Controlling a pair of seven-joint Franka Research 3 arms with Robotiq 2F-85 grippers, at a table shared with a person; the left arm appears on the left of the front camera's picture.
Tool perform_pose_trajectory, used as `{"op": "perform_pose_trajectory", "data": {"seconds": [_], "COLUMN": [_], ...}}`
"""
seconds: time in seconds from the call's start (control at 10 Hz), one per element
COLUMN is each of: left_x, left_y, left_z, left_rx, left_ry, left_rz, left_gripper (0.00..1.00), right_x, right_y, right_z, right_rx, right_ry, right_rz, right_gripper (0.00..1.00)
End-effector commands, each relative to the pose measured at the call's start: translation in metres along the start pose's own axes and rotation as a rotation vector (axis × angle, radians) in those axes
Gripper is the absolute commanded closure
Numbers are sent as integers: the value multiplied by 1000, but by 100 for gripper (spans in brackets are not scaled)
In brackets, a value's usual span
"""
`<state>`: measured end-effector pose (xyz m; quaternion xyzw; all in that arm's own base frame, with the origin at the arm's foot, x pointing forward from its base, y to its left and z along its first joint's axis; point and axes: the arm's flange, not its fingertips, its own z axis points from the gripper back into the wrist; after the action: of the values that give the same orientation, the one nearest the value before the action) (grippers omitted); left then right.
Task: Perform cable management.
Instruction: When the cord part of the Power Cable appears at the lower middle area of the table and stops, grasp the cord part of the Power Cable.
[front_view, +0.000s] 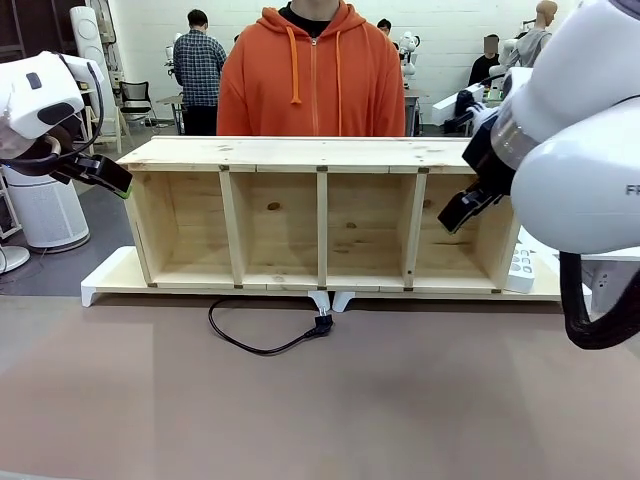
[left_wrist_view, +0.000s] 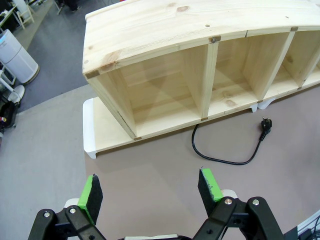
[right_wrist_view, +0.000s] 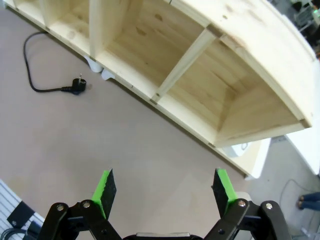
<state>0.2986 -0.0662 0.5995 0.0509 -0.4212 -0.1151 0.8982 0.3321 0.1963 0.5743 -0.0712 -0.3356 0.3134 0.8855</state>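
A thin black cable (front_view: 255, 345) curls on the brown table in front of the wooden shelf (front_view: 320, 152), ending in a small black plug (front_view: 322, 324). The cable (left_wrist_view: 222, 159) and its plug (left_wrist_view: 265, 125) also lie ahead and to the right in the left wrist view. In the right wrist view, the cable (right_wrist_view: 31, 70) and plug (right_wrist_view: 77, 85) sit at the upper left. My left gripper (front_view: 105, 175) hangs open high at the shelf's left end, its green pads (left_wrist_view: 210, 184) wide apart. My right gripper (front_view: 465, 205) hovers open by the rightmost compartment, pads (right_wrist_view: 105, 187) empty.
The long shelf with several open compartments rests on white stands (front_view: 105, 278). A white power strip (front_view: 521, 268) stands at its right end. A person in an orange hoodie (front_view: 310, 75) stands behind the shelf. Bare table spreads in front of the shelf.
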Motion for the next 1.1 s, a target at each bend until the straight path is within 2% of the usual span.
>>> {"op": "perform_pose_trajectory", "data": {"seconds": [0.0, 1.0], "left_x": [1, 1], "left_y": [-1, -1], "left_z": [-2, -2], "left_rx": [1, 1], "left_ry": [-2, -2], "left_rz": [-1, -1], "left_gripper": [0, 0], "right_x": [-11, -11], "right_y": [-7, -7], "right_z": [10, 10], "right_rx": [-28, -28], "right_ry": [-12, -12], "right_rz": [-29, -29], "right_gripper": [0, 0]}}
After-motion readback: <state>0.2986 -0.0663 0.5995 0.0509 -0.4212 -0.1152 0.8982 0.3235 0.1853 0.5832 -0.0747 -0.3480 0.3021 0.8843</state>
